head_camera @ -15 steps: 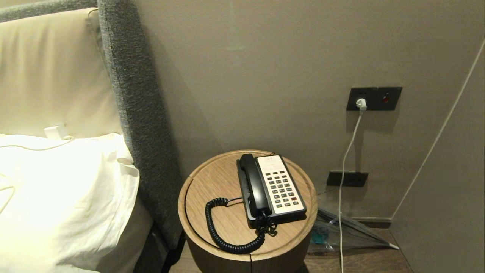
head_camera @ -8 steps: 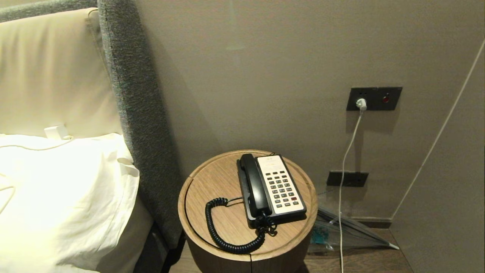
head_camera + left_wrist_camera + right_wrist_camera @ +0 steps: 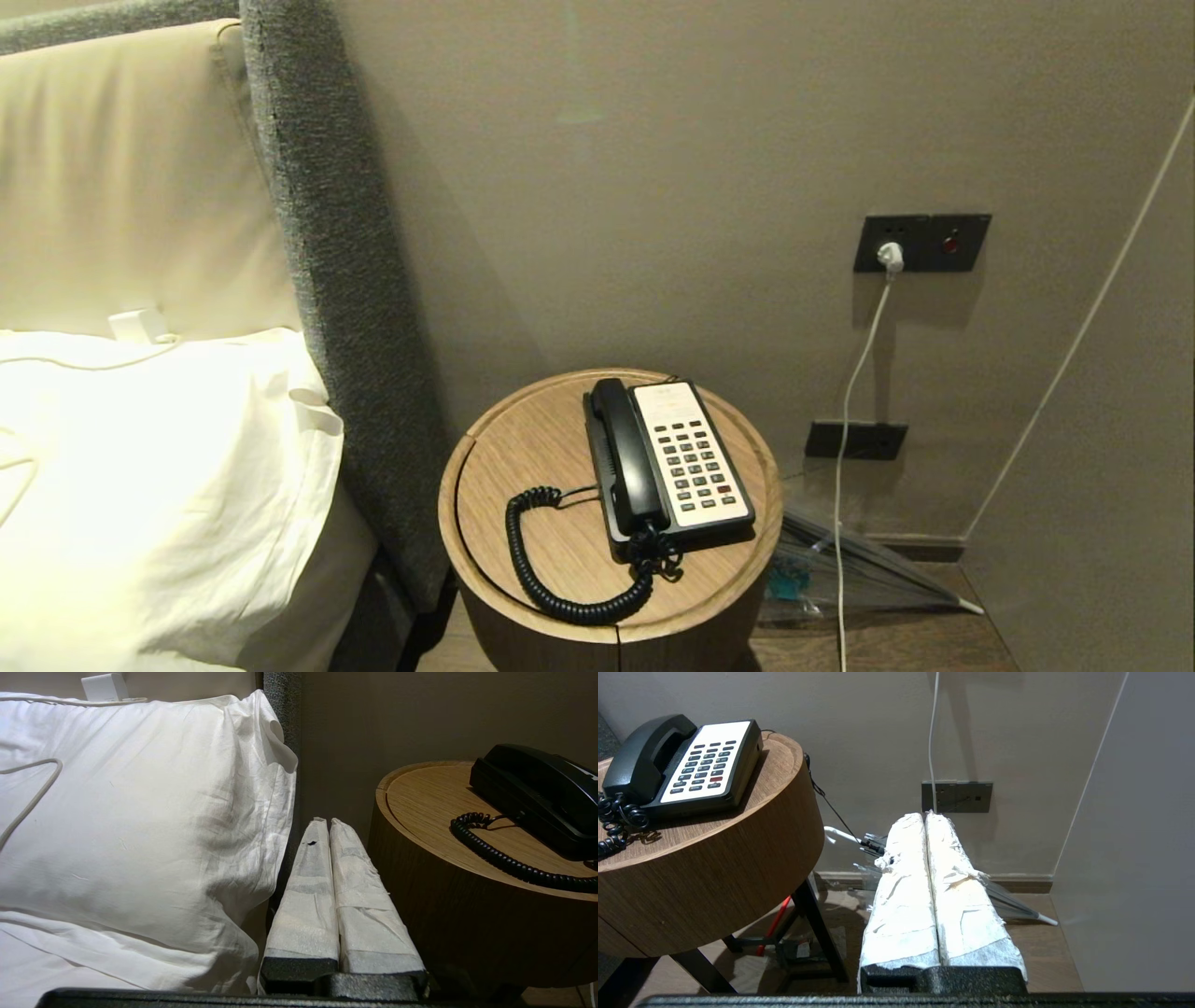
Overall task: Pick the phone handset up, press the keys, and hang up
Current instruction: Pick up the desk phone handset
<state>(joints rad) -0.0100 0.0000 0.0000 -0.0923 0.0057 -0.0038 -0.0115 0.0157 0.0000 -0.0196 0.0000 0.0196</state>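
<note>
1. Head view: we see the handset (image 3: 623, 455) cradled on the table (image 3: 523, 467), long axis running away from us, left of the keys (image 3: 695, 465).
2. Left wrist view: our left jaws (image 3: 325, 822), closed and empty, sit below and left of it, nearer.
3. Right wrist view: right jaws (image 3: 925, 816) closed, empty, lower right.

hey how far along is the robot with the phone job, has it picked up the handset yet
Nothing looks done yet. The phone handset lies in its cradle on the phone base, its coiled cord slack on the round wooden table. Nothing is in hand: the left gripper and right gripper are both shut, empty and beside the table, just above the height of its top. Lifting the handset, pressing the keys and hanging up all remain.
</note>
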